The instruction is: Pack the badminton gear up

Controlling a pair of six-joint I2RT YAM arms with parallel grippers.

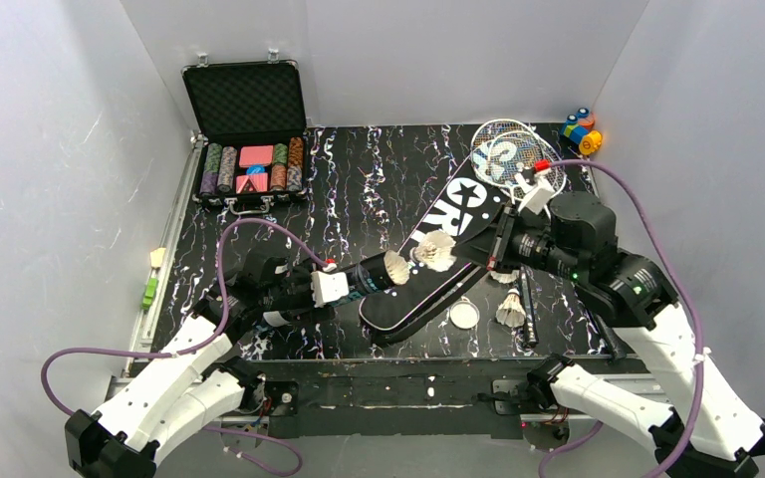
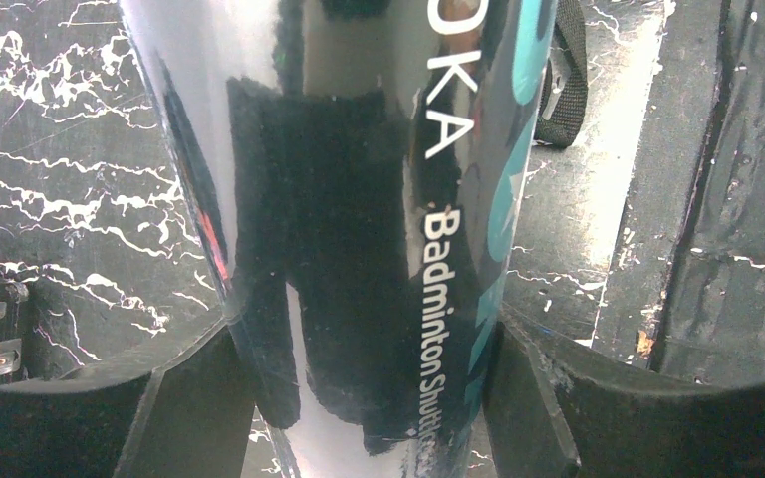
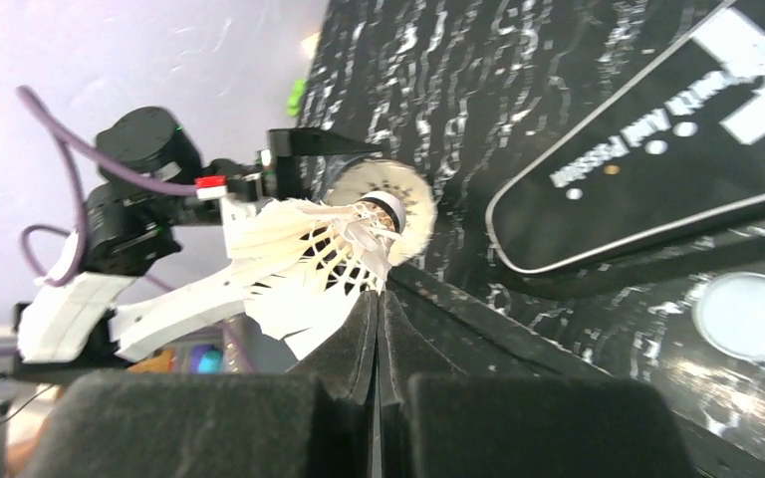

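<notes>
The shuttlecock [image 3: 309, 254] held at the mouth of the tube [image 2: 379, 199]
Feathers are pinched by the fully closed right gripper [image 3: 379, 299]; the tube is clasped by the left gripper [image 2: 364, 349]; the cork should be centred before insertion.

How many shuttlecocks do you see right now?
3. One shuttlecock pinched in the right tool at the tube mouth; a second standing beside the white lid; a third partly hidden under the right arm. The tube may hide more.
</notes>
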